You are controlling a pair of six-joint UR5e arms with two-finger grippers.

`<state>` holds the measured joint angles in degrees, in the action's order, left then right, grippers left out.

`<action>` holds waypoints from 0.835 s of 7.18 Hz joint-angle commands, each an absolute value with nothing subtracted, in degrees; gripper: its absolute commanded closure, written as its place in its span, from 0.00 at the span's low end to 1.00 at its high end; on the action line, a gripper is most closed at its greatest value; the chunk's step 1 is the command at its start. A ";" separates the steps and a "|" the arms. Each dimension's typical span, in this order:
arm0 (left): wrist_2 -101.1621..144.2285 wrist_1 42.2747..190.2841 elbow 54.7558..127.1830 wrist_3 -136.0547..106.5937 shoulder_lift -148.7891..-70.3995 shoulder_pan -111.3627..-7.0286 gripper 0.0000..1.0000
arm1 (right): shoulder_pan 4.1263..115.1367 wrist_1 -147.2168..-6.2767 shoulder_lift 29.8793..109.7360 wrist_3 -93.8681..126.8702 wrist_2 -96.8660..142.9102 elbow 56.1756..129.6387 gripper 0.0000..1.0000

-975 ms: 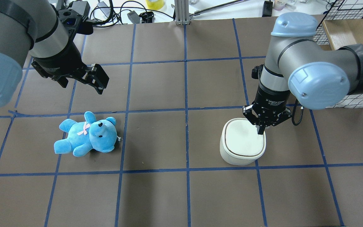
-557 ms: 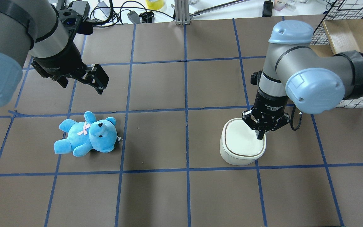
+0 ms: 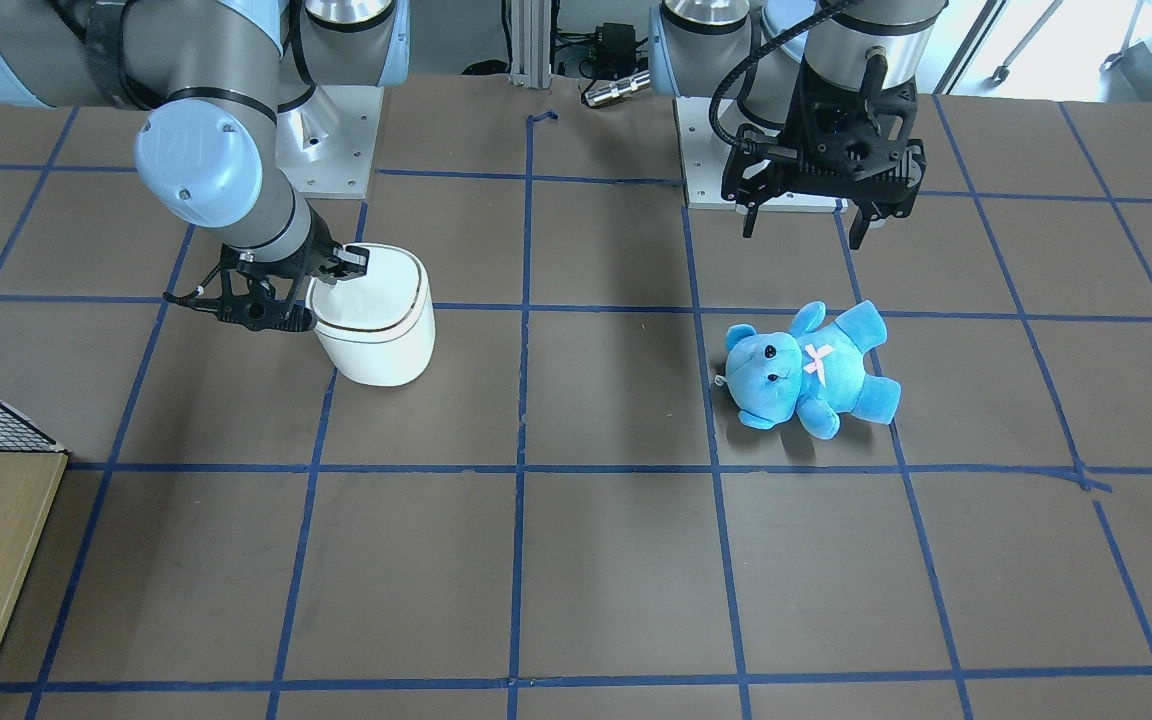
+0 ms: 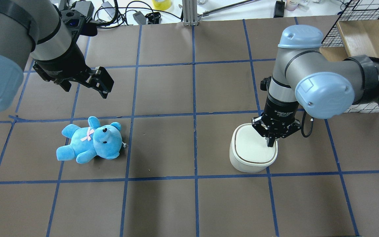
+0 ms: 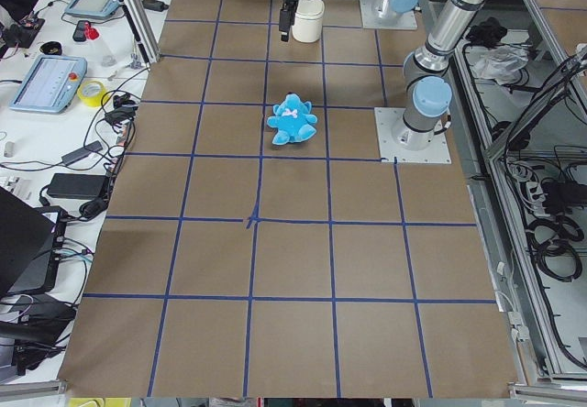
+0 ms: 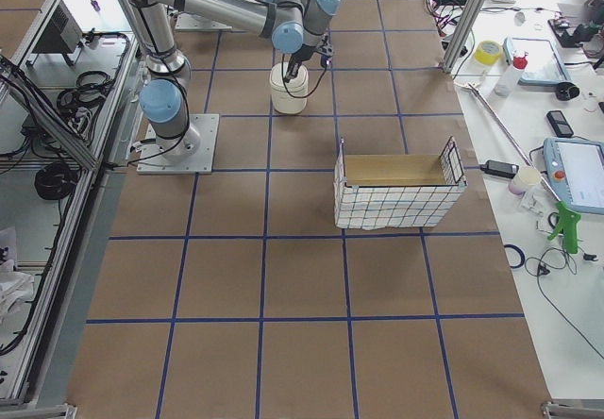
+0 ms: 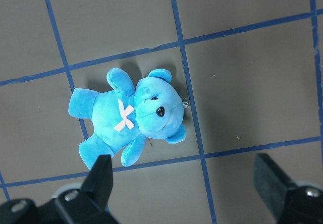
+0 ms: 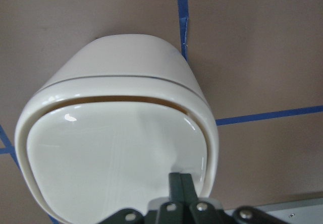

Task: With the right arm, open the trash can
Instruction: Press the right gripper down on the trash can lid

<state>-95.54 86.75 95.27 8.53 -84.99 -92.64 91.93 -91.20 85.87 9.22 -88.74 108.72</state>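
Trash can [image 4: 249,149], white with its lid down, stands on the robot's right side of the brown table [image 4: 163,95], just beside a crossing of blue tape lines. Over it bends the right arm [image 4: 324,93], whose right gripper [image 4: 270,143], fingers pinched together into a single point, rests its tip on the lid close to the rim on the arm's own side. Above the table's other half hangs the left arm [image 4: 8,39], its left gripper [image 3: 813,225] spread wide and holding nothing. A wire basket [image 6: 396,192] sits toward the table's right end, beyond the can. A blue teddy bear [image 4: 90,141] lies face up below the left gripper, well apart from the can.
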 commanded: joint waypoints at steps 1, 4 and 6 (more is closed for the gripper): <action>-95.54 86.75 95.27 8.53 -84.99 -92.64 0.00 | 91.93 -91.23 85.69 9.23 -88.77 108.72 1.00; -95.54 86.75 95.27 8.53 -84.99 -92.64 0.00 | 91.93 -91.32 85.26 9.23 -88.68 108.72 1.00; -95.54 86.75 95.27 8.53 -84.99 -92.64 0.00 | 91.93 -91.32 84.90 9.23 -88.59 108.72 1.00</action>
